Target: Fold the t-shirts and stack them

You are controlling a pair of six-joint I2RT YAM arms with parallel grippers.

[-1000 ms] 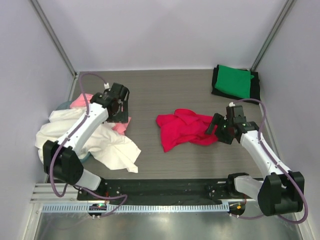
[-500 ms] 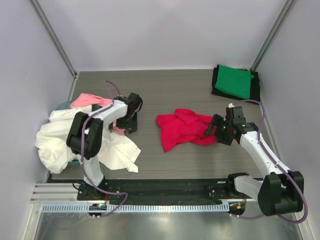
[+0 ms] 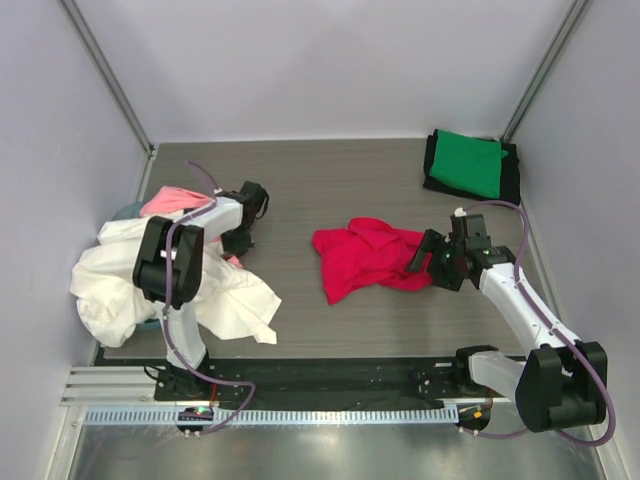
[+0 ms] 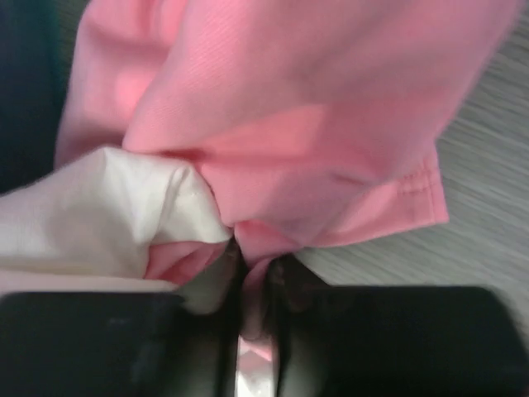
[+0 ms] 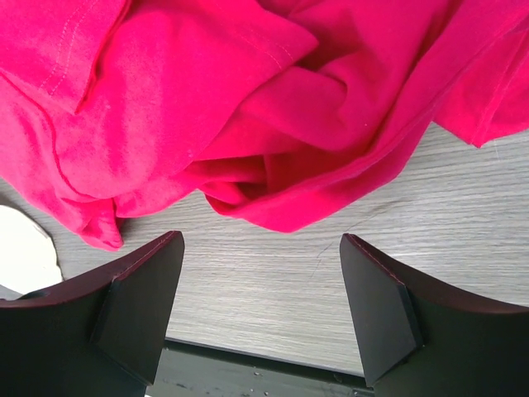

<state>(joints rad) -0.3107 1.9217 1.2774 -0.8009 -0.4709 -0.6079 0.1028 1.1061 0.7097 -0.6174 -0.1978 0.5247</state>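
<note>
Left gripper [image 4: 254, 277] pinching light pink cloth t-shirt [image 4: 314, 141], clear only from wrist; right gripper [image 5: 260, 256] spread beside crumpled crimson t-shirt [image 5: 190, 107].

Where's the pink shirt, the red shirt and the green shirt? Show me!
light pink t-shirt [image 4: 289, 124]: left wrist view, on its smooth middle fold.
red t-shirt [image 3: 372, 256]: top view, middle of the crumpled heap.
green t-shirt [image 3: 468, 165]: top view, centre of its folded top.
</note>
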